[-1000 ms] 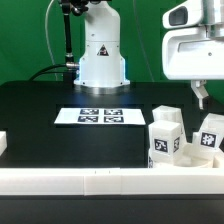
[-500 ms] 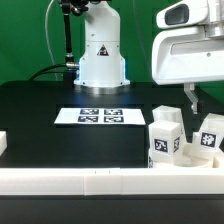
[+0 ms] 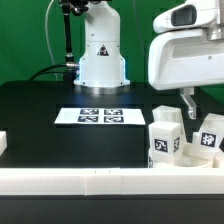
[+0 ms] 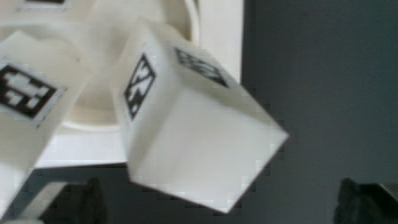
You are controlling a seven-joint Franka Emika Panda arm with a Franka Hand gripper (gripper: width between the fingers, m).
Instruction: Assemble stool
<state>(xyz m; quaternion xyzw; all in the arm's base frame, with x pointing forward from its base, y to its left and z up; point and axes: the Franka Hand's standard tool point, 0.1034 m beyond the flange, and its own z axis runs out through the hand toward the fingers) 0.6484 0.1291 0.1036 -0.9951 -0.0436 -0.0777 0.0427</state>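
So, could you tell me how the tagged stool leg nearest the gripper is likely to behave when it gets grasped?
The leg looks like stiff moulded plastic with flat faces, so it should not flex or roll. Standing taller than wide, it may tip if nudged off-centre. Its smooth white sides could prove somewhat slippery. The gripper hangs open just above, with a neighbouring leg close by.
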